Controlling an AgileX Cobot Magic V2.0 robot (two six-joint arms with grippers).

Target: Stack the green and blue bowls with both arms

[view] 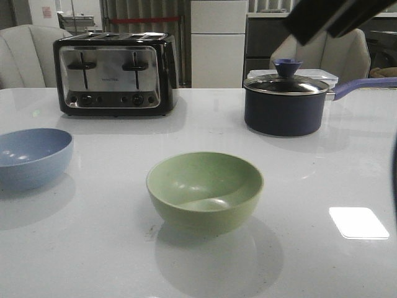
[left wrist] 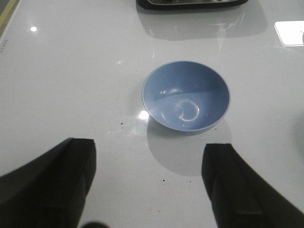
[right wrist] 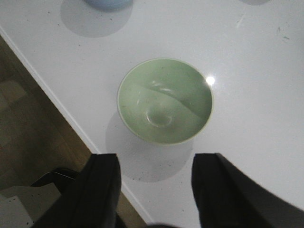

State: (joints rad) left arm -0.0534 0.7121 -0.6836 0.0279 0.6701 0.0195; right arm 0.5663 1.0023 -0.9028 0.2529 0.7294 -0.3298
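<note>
Front view: the green bowl (view: 205, 191) sits upright near the middle of the white table (view: 310, 186), well apart from the blue bowl (view: 31, 156) at the left edge; a chrome four-slot toaster (view: 115, 74) stands at the back left and a dark lidded saucepan (view: 286, 102) at the back right; the left gripper (left wrist: 149, 185) is out of this view, short of the blue bowl, fingers spread wide, holding nothing; the right gripper (right wrist: 156, 190) hangs at the upper right, to the right of the green bowl, fingers likewise apart and empty
</note>
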